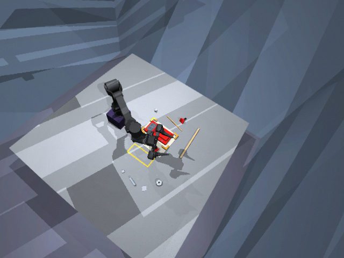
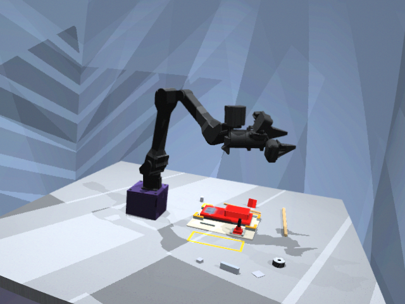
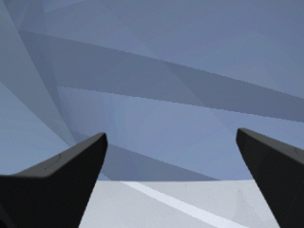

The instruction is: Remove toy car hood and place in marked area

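Reaching out over tabletop [image 1: 91, 155] [image 2: 98, 242] from purple base block [image 1: 114, 119] [image 2: 143, 204], w/ black gripper [image 1: 170, 145] [image 2: 291, 140] [image 3: 170, 136] high above board and pointing approx. level, away from base. Shows fingers spread wide apart, w/ nothing btwn them. In wrist view, frames far tabletop and blue wall [image 3: 171, 104] btwn fingertips.

Below, shows red toy car [image 1: 153, 127] [image 2: 216, 214] flat on cream board [image 1: 162, 152] [image 2: 216, 228], w/ orange-yellow corner brackets [image 1: 165, 147] [image 2: 251, 227] around it. At car's end farther from base, incl. raised red block [image 1: 166, 136] [image 2: 236, 211], apparently the hood, on car and outside yellow outline [image 1: 137, 159] [image 2: 214, 245]. Places that outline on table, just beside board. Puts red piece w/ black stem [image 1: 157, 149] [image 2: 237, 230] upright on board, partly hidden by arm in top view.

Beyond board, opp. side from outline, incl. second red piece [image 1: 182, 120] [image 2: 252, 202], thin wooden stick [image 1: 174, 123] [image 2: 256, 211] and small pale piece [image 1: 156, 110] [image 2: 201, 199]. Past car's hood end, incl. thicker wooden stick [image 1: 189, 143] [image 2: 285, 221]. Past outline, incl. small pale cube [image 1: 123, 171] [image 2: 199, 259], gray bar [image 1: 132, 181] [image 2: 229, 267], thin pale tile [image 1: 143, 188] [image 2: 257, 273] and silver-and-black ring [image 1: 156, 183] [image 2: 274, 262], all lying apart.
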`<state>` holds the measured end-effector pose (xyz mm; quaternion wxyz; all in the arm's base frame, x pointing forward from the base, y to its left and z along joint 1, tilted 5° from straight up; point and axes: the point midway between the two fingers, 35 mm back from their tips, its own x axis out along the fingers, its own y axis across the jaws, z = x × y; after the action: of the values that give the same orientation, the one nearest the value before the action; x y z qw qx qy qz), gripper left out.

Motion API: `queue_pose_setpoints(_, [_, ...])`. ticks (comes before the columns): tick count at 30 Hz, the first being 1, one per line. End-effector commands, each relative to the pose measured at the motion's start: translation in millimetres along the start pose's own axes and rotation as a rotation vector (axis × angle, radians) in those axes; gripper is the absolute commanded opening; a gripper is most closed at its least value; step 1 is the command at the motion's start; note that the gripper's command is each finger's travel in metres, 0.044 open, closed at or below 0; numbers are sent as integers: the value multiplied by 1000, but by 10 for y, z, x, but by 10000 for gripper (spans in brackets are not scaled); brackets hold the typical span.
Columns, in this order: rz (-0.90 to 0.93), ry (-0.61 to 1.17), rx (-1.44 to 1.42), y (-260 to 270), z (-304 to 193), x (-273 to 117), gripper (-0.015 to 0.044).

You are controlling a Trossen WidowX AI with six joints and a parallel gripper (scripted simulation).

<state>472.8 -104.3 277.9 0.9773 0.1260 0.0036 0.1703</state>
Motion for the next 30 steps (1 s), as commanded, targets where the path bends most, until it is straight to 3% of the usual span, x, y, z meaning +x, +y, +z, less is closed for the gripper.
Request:
queue_pose_setpoints(1, [-75,217,166,159,-646,358,440])
queue_pose_setpoints(8, [-174,504,287,446,-1415,499,440])
queue_pose_setpoints(14, [-268,787,319,777,-2061,399,440])
queue_pose_setpoints(23, [-413,1251,216,1311,-2803,-136,440])
queue_pose_setpoints(30, [-504,1562,30,1604,-3024,-666,440])
